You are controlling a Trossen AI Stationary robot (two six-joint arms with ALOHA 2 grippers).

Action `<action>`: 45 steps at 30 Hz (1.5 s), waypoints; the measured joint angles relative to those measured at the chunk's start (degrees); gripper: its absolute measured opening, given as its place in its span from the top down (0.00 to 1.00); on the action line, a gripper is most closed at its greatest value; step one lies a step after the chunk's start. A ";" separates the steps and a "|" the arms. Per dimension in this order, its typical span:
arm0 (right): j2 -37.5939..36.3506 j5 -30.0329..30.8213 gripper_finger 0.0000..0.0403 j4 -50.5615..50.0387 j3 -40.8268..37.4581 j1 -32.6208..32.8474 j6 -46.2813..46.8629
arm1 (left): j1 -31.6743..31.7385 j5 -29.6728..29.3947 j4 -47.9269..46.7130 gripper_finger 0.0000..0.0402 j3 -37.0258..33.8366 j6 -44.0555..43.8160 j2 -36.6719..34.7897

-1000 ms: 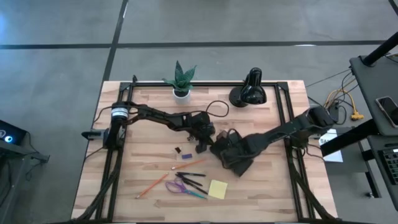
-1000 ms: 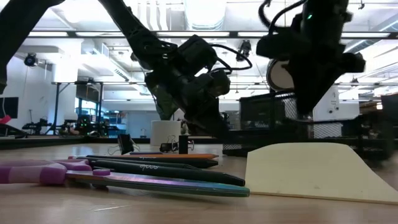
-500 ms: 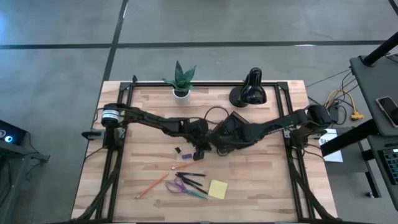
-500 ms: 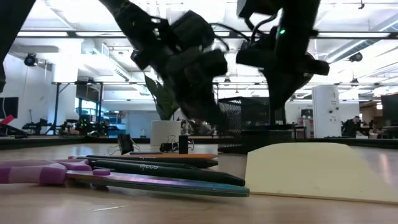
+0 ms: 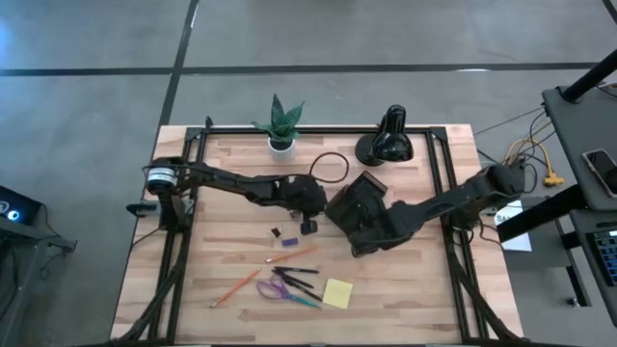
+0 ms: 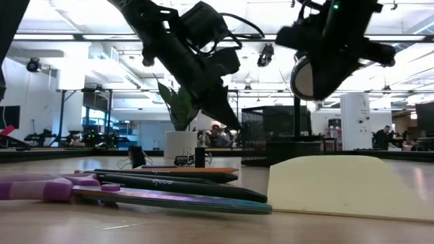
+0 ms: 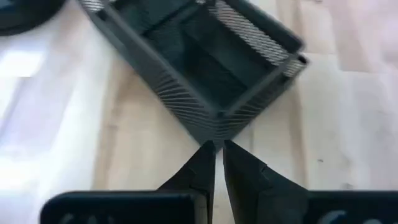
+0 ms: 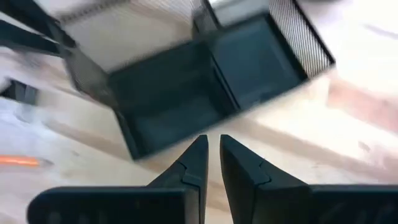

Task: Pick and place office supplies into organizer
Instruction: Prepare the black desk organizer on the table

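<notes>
Judging by the wrist views, nothing yet in the dark mesh-walled rectangular organizer box with compartments [image 5: 359, 205], sitting centre-right of the overhead frame with both visible compartments bare. All supplies left loose lower centre on the pale wooden plank desk [image 5: 222, 260]: purple-handled scissors [image 5: 275, 290], square yellow sticky-note pad [image 5: 337, 293], two thin orange pencils, one lying diagonally [image 5: 234, 287] and one shorter [image 5: 291, 255], slim black pens [image 5: 297, 275], and tiny dark clips [image 5: 282, 237] a little above them. So, task seemingly at its very start, every item to be picked. Left claw [image 5: 310, 226] clenched on nothing, hovering just left of the organizer and pointed at its corner in its wrist view [image 7: 214, 163]. Right claw [image 5: 355, 246] likewise pinched closed and empty, reaching in from the right over the organizer's lower edge, fingers aimed at the box in its own view [image 8: 209, 157]. Around the work: potted green spiky plant in a white pot [image 5: 281, 123] at upper centre, black domed desk lamp [image 5: 386, 138] upper right, and the left arm's own looped black cord [image 5: 330, 166] near the organizer. Probable hindrances: both arms crowding the same spot at the box, the left arm's own cord looping near the box, and pens, pencil and scissors overlapping in one tight cluster, making a clean single pick awkward.
</notes>
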 joint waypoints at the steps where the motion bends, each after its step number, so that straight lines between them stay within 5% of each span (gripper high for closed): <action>1: -0.19 0.74 0.91 -0.01 0.43 -0.41 -1.05 | 0.14 -0.21 0.12 0.96 -0.44 -0.01 -0.44; 6: -0.08 3.47 0.91 1.29 2.40 -4.03 -12.19 | 0.29 -0.26 -1.41 0.96 -4.00 -3.08 -3.36; 14: 0.15 -11.14 0.78 1.70 8.10 -5.19 -67.55 | 0.14 -1.40 -1.77 0.96 -16.65 -9.49 -19.31; 21: 0.54 -4.68 0.57 3.14 7.56 -6.06 -104.00 | -0.90 -5.60 0.50 0.96 -31.88 -20.78 -34.82; 32: 5.94 -8.07 0.46 9.15 6.63 -13.52 -114.06 | -2.00 -7.84 5.46 0.96 -43.05 -29.59 -48.77; 37: 8.26 -13.85 0.50 9.90 6.56 -14.97 -114.15 | -2.00 -7.85 5.45 0.96 -42.98 -29.58 -49.89; 45: 11.87 -14.40 0.68 9.89 6.90 -15.05 -109.81 | -2.01 -7.34 5.34 0.96 -43.04 -29.57 -49.87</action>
